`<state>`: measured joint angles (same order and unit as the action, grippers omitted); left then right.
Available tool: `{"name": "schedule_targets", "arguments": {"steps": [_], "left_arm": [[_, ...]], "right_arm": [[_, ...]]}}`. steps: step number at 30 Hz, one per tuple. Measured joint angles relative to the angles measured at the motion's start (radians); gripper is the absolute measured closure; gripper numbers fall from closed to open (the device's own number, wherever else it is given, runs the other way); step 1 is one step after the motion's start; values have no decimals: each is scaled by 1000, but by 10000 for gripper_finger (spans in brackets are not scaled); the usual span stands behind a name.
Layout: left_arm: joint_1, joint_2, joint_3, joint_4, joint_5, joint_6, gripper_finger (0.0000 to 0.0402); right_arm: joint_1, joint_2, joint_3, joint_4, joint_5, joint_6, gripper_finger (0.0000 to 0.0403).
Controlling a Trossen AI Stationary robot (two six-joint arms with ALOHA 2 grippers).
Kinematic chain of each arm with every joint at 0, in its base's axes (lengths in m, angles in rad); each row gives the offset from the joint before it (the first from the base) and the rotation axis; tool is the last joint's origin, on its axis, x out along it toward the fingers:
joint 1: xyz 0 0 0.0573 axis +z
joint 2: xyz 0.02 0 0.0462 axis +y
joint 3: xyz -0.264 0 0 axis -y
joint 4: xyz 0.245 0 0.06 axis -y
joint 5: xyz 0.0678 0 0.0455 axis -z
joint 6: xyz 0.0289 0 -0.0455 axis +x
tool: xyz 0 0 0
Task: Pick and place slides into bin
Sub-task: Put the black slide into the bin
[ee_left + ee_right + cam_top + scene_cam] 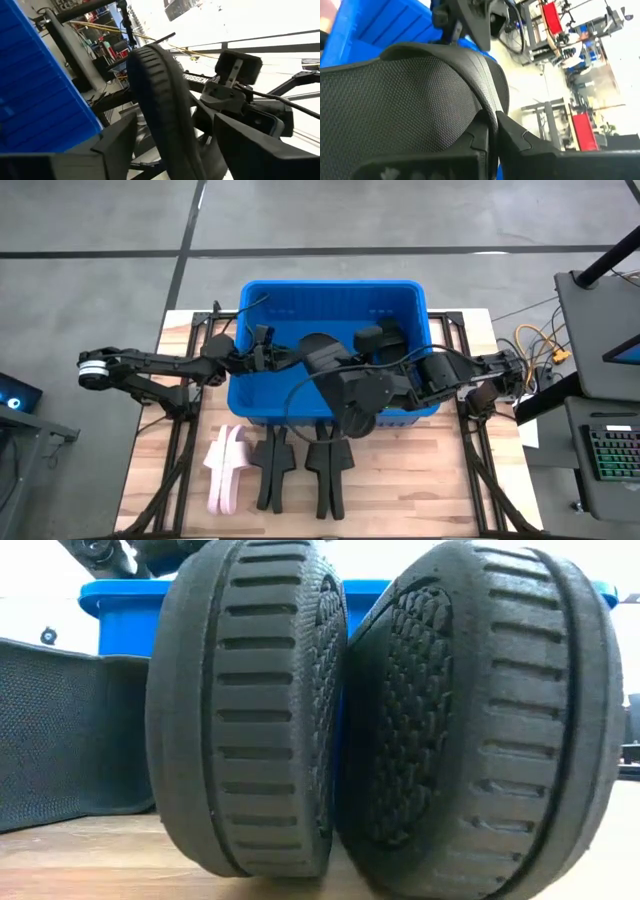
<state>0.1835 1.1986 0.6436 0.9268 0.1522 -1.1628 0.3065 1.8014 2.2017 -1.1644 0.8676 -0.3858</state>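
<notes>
The blue bin [330,300] stands at the table's far middle. My left gripper [268,356] reaches in from the left, over the bin, and is opening around a black slide [320,356], which shows edge-on in the left wrist view [160,100]. My right gripper [405,385] comes from the right and is shut on the same black slide [355,398] above the bin's near wall. Pale pink slides [226,470] and several black slides [272,470] stand on their side edges on the table in front of the bin. My left gripper has the black slide between its two fingers [117,145], which stand on either side of it and lie across it. The treaded sole rim [165,115] faces the camera. The slide is lifted clear above the bin; the exact place of contact is hidden by the slide. My right gripper pinches the textured strap's edge [482,107] between its two fingertips [492,137], one finger under the strap and one outside. The fingers come roughly level from the table's right. The slide is lifted clear over the bin's near wall.
Two black slides [400,720] stand right before the low camera and hide most of the bin [120,610] there. A keyboard [612,455] and cables [540,345] lie at the right, off the table. Bare wood [420,490] lies at the near right.
</notes>
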Motion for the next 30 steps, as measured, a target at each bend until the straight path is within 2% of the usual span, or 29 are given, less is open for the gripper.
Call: {"name": "schedule_targets", "arguments": {"steps": [4,8,16,24,27,30], "left_arm": [[32,-13,-1,19,-2,32,134],[49,-46,-5,72,17,136,133],[52,-152,-6,84,-6,388,132],[53,-209,-5,83,-171,574,132],[53,-217,-7,79,-194,576,132],[53,-218,-9,73,-193,577,132]], "right_arm": [[0,-15,0,-71,41,70,393],[0,-44,0,-168,101,170,393],[-70,-103,0,-411,101,405,394],[-244,-146,-97,-402,36,272,394],[-324,-155,-162,-379,-53,239,394],[-391,-182,-254,-247,-155,166,394]]}}
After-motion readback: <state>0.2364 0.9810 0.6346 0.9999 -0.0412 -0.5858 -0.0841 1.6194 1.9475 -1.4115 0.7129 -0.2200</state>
